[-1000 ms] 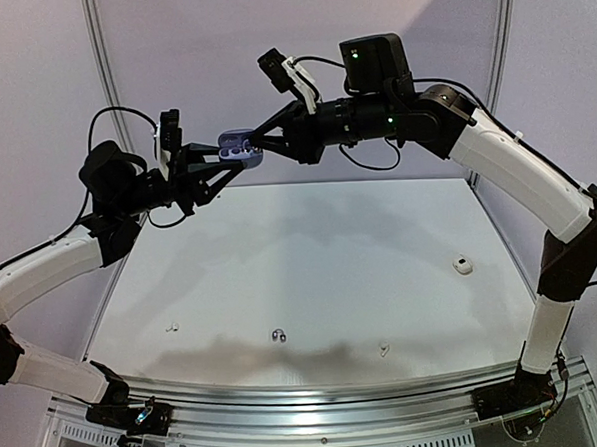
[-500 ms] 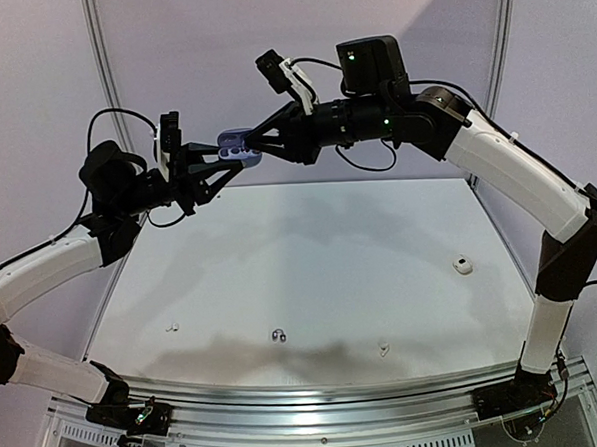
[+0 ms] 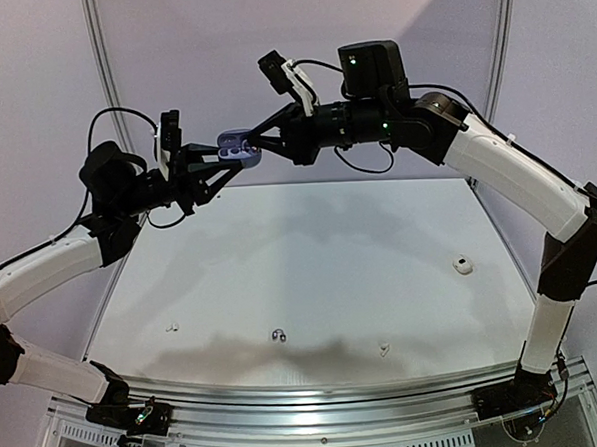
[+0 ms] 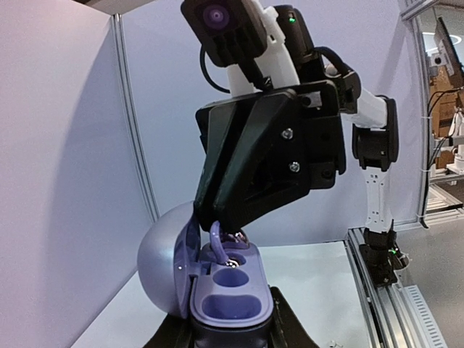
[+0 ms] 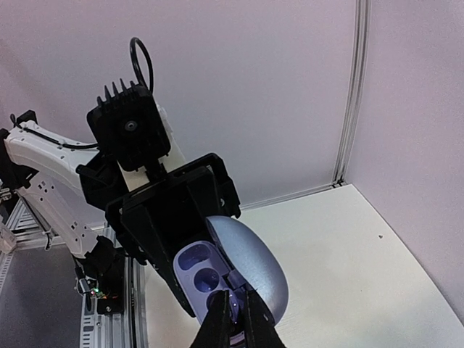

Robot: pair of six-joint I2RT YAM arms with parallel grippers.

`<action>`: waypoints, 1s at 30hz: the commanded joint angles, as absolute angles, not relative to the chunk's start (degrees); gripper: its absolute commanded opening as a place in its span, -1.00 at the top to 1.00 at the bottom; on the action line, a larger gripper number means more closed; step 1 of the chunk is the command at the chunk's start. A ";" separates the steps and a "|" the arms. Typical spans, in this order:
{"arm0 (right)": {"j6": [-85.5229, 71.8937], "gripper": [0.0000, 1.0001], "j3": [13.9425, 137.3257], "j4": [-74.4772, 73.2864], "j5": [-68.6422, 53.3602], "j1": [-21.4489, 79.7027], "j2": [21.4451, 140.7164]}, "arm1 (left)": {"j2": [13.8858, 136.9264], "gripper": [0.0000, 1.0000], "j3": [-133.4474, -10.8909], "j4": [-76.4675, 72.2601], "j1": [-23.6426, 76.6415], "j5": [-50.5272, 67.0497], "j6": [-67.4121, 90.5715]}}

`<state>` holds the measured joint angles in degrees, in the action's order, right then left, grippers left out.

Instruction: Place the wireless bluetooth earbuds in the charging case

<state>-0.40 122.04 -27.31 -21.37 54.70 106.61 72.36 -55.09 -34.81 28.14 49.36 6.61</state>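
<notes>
Case height is the thing to notice: your left claw (image 3: pixel 225 154) has the lavender charging case (image 4: pixel 233 313) clamped by its base and raised well clear of the table (image 3: pixel 310 253). The lid (image 4: pixel 161 267) is swung back to one side, so the wells face the other arm and your right claw (image 5: pixel 233 319) can come at them tip first. That claw's two fingers are drawn almost together, with only a thin slit between them, and their tips sit right down in the far end of the case. You can see a silvery glint (image 4: pixel 232 263) in the hollow just by them, which I take for a dark earbud going in or already seated. Whether the tips pinch it or only press on it, I cannot tell. The near well (image 4: pixel 228 301) is bare.

Holding the case in the air keeps both wrist cameras looking straight into it. The cost, I'd judge, is that any slip drops the bud to the table.

Now the count. One case, held. Two claws, both closed down: one on the case, one at the wells. Near the table's front edge lie three tiny pieces, well apart: a pale speck (image 3: pixel 171 327) on the left, a dark speck (image 3: pixel 278 335) in the middle, a second pale speck (image 3: pixel 383 349) on the right. These are probably the earbuds waiting their turn. Further back on the right lies one white rounded piece (image 3: pixel 464 265), too small for me to name
</notes>
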 commanded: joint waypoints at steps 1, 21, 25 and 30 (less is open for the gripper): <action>0.88 0.87 117.89 -25.06 -22.64 55.21 105.88 | 71.72 1.00 -54.93 -38.77 28.57 51.63 9.43; 9.50 0.86 117.02 -29.67 -21.97 56.34 104.94 | 71.98 1.00 -55.00 -42.71 27.78 54.50 13.17; 11.63 0.84 117.07 -30.21 -21.08 56.61 104.94 | 72.07 1.00 -55.11 -42.97 27.77 55.00 12.97; 11.87 0.75 116.95 -31.02 -21.19 56.67 104.69 | 72.01 1.00 -55.04 -42.98 27.73 54.80 12.79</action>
<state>10.48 118.69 -25.89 -22.57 55.99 104.60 72.38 -54.78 -38.79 27.83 54.13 13.41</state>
